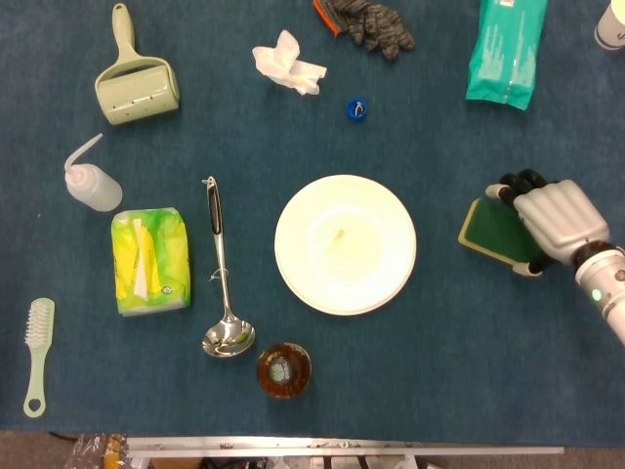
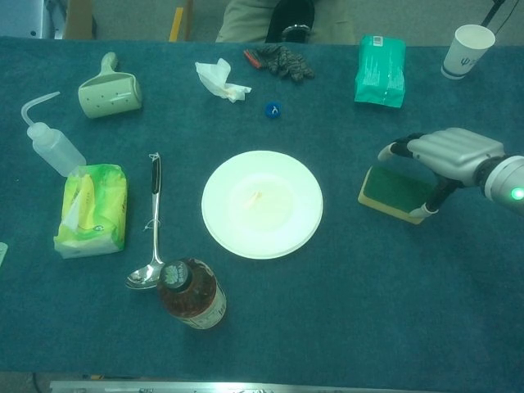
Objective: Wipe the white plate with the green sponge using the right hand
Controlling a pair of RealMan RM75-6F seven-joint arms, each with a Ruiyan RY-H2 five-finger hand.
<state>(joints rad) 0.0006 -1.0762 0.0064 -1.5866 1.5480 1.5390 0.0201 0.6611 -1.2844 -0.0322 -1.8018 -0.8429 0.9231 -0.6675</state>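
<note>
The white plate (image 1: 345,244) (image 2: 262,203) lies in the middle of the blue table with a small smear at its centre. The green sponge (image 1: 496,232) (image 2: 393,190), with a yellow underside, lies flat on the table to the right of the plate. My right hand (image 1: 557,220) (image 2: 449,155) arches over the sponge's right part. Its fingertips (image 1: 508,189) reach past the far edge and the thumb (image 2: 430,205) comes down at the near edge. The sponge is not lifted, and the fingers stand apart around it. The left hand is not seen in either view.
A ladle (image 1: 223,283) and a tissue pack (image 1: 149,260) lie left of the plate, and a brown bottle (image 2: 190,293) stands in front of it. At the back are a blue cap (image 1: 356,109), crumpled tissue (image 1: 288,63), gloves (image 1: 371,24), a teal wipes pack (image 2: 381,70) and a paper cup (image 2: 467,51).
</note>
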